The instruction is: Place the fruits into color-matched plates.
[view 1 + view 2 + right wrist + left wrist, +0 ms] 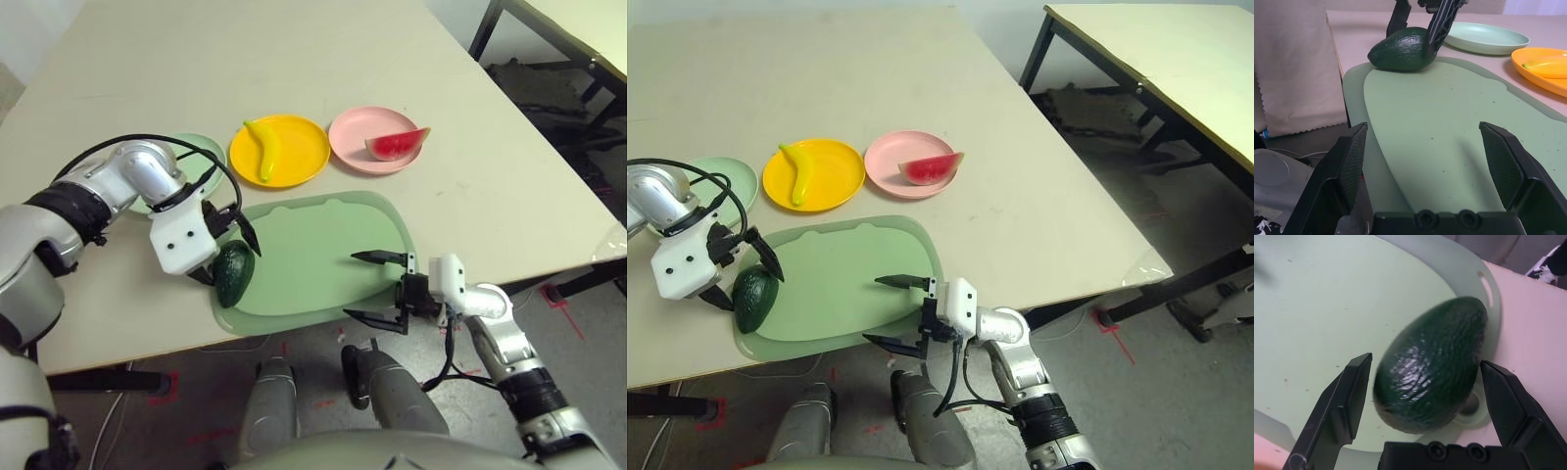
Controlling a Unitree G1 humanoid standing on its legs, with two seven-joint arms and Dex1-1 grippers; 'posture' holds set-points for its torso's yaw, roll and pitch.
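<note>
Left tool point(1422, 382) is hanging with its fingers spread wide apart, straddling the avocado point(233, 273), which is lying on its side at the near left corner of the green cutting mat point(313, 255) on the tabletop point(294, 69); your right tool point(377, 290) is idling open at the mat's near edge. You are handling what looks like a light, rigid, pebbled toy with a rounded, tapering body, so expect it to squirt out under an off-centre squeeze. Take hold across its widest belly before carrying it to the mint green plate point(1484, 38).

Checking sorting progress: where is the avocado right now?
In the left eye view the avocado lies on the cutting mat's left end, between the open left tool's fingers, near the mint plate.
</note>
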